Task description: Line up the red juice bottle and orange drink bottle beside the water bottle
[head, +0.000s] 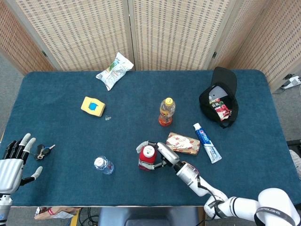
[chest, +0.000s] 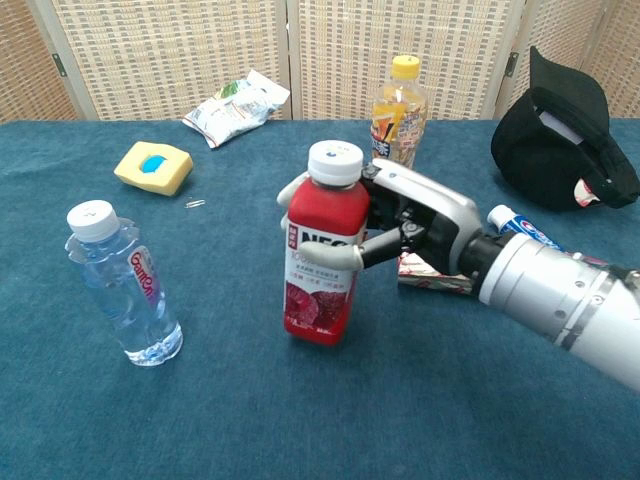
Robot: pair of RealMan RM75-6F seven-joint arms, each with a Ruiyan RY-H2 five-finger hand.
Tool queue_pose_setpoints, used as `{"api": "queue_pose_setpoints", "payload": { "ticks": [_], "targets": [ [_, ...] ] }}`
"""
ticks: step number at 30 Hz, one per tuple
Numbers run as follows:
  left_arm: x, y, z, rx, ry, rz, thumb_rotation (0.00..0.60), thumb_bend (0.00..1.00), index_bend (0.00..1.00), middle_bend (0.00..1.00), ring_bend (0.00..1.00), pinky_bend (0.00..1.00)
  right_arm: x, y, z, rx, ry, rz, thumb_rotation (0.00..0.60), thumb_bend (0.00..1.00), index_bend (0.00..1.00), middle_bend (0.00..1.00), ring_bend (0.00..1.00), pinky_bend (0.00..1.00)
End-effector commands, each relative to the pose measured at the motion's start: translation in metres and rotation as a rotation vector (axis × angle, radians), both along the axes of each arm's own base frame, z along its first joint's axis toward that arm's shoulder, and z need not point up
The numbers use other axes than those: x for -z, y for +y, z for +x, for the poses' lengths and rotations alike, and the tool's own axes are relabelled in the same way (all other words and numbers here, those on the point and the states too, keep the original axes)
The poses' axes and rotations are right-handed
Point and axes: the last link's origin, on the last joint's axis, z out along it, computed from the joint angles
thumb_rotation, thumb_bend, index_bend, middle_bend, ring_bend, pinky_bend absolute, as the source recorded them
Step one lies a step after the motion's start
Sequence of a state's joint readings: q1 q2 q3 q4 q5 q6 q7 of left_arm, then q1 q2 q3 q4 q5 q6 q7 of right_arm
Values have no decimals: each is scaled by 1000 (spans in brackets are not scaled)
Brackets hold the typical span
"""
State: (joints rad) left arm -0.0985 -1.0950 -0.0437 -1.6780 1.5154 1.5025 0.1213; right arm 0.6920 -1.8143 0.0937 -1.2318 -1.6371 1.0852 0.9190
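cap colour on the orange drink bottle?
Yellow. The orange drink bottle shows its cap best in the chest view.

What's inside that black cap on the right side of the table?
The black cap holds a red snack packet and something white; anything deeper is hidden.
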Motion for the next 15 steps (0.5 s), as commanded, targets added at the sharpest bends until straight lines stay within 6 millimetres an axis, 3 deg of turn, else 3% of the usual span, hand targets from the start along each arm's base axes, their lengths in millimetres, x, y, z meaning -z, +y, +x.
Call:
{"api": "queue_pose_setpoints", "payload": {
  "ticks": [1,15],
  "targets": [
    [-1,0,-1,-2,-1,2,600,240,0,0,2,21,13,-1,10,-26,15,4,600,332,452,451,358,399],
    [-5,-5,-9,-17,-7,16,600,240,0,0,2,21,41,3,40,-108,23,16,600,194,446,392,315,390]
  ]
}}
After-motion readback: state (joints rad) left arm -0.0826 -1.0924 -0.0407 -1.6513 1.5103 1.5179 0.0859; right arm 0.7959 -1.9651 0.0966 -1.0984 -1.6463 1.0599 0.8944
